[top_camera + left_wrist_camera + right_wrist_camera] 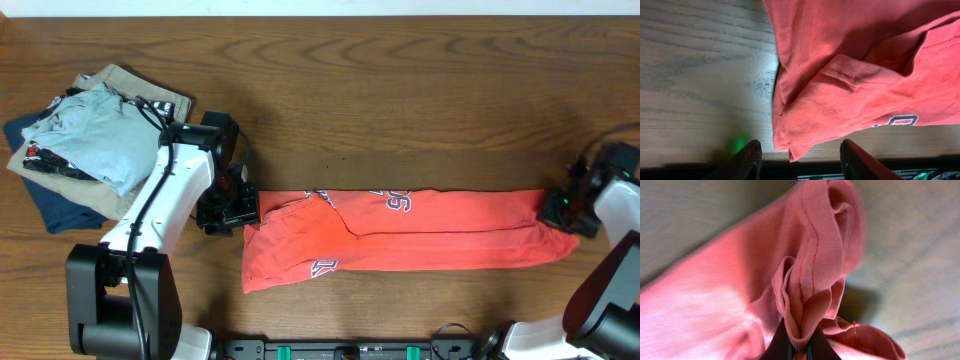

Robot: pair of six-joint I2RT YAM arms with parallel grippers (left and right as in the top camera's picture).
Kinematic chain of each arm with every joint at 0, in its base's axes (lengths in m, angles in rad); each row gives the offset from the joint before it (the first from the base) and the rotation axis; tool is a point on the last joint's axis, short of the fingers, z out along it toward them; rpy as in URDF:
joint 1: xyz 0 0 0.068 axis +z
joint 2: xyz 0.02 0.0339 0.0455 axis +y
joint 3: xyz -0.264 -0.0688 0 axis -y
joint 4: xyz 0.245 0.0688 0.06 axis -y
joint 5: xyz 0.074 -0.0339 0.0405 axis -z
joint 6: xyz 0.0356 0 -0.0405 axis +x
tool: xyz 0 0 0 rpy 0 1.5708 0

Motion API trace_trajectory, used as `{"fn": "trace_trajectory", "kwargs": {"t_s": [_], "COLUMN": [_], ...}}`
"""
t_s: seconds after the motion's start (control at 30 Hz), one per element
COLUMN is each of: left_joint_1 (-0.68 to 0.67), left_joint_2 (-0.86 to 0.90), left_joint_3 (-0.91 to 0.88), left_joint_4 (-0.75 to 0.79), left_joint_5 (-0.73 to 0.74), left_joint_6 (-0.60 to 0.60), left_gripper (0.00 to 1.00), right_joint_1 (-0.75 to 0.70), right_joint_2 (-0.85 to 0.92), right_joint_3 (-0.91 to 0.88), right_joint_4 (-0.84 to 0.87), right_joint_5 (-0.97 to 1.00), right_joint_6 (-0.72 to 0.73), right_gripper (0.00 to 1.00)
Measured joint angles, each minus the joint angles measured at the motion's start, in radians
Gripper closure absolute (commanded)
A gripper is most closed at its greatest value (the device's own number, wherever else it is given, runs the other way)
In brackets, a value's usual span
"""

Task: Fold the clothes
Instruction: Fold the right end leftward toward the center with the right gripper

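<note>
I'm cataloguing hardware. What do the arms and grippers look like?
The left arm and right arm have white links and black joints; a black cable runs along the left. The left gripper and right gripper are black, with dark tapered fingers.

1. The left arm (pixel 165 200) rises from its base at the near edge of the table (pixel 400 90), toward the left corner, and reaches away from that edge and slightly rightward.
2. The left gripper (pixel 228 208) hangs low at the end of a downturned wrist; its two dark fingers (pixel 750 157) stand apart (clamped on nothing).
3. The right arm (pixel 610 250) comes up from the near right corner, with its wrist close to the right edge.
4. The right gripper (pixel 800 347) has its jaws pressed together, pinching a bunched fold of the T-shirt (pixel 810 270).
</note>
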Motion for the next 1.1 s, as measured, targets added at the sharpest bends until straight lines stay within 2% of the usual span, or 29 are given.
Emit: {"fn": "trace_trajectory", "kwargs": {"t_s": [0.33,0.47,0.77,1.1], "left_joint_1": [0.000,0.000,0.000,0.000], "left_joint_2": [0.000,0.000,0.000,0.000], "left_joint_3": [0.000,0.000,0.000,0.000], "left_joint_4": [0.000,0.000,-0.001,0.000], "left_joint_5": [0.000,0.000,0.000,0.000], "left_joint_6": [0.000,0.000,0.000,0.000], "left_gripper": [0.48,0.48,0.47,0.48], "right_joint_1": [0.286,0.396,0.608,0.740], "right_joint_2": [-0.175,-0.182,-0.182,-0.182], "right_joint_3": [0.016,0.017,0.017,0.017], "right_joint_4": [-0.119,-0.182,-0.195,-0.190], "right_joint_5": [-0.034,-0.064,-0.115,-0.135], "right_joint_6": [0.024,0.074,0.204,0.312], "right_gripper": [0.99,0.99,0.99,0.99]}}
